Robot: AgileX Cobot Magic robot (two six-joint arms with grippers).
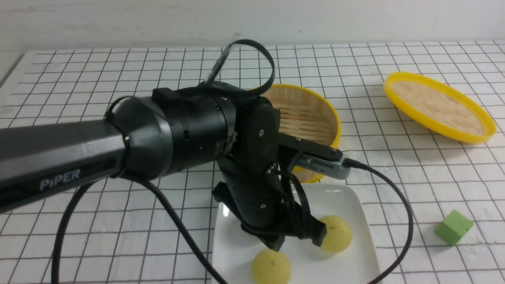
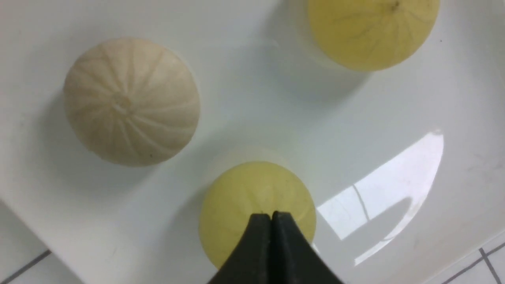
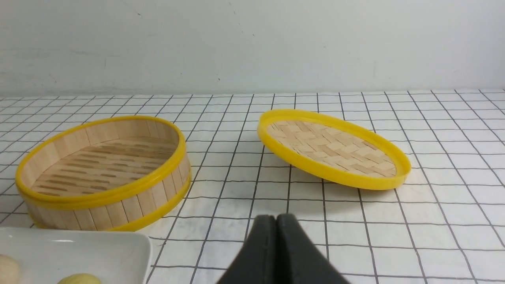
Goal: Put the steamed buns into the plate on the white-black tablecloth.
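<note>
Nearest the robot, the plate [image 1: 357,205] lies flat on the white-black tablecloth [image 1: 118,79] and carries all three steamed buns [image 1: 335,233], each sitting apart from the others on the glossy white surface. The left wrist view shows the off-white bun [image 2: 132,100] upright with its pleats on top, the first yellow-green bun [image 2: 252,193] beside it, and the second yellow-green bun [image 2: 373,31] further across the plate. The left gripper [image 2: 271,216] hangs over the plate with its jaws clenched tip to tip, grasping nothing. Its tips stand over the first yellow-green bun; contact with it cannot be determined. In the front view the left arm [image 1: 177,130] reaches in over the plate and hides the off-white bun, and a black cable [image 1: 406,221] loops down past the plate's right edge. The right gripper [image 3: 276,221] is likewise clenched and holds nothing, positioned over bare cloth to the right of the plate. The green cube [image 1: 453,227] rests on the cloth to the right of the plate, well apart from it. Just beyond the plate's far edge stands the steamer basket [image 1: 311,118], its slatted floor in full view from the right wrist. The woven lid [image 1: 440,106] lies tilted, further beyond the plate and to its right, clear of the basket. The pale wall [image 1: 118,19] closes the scene behind.
</note>
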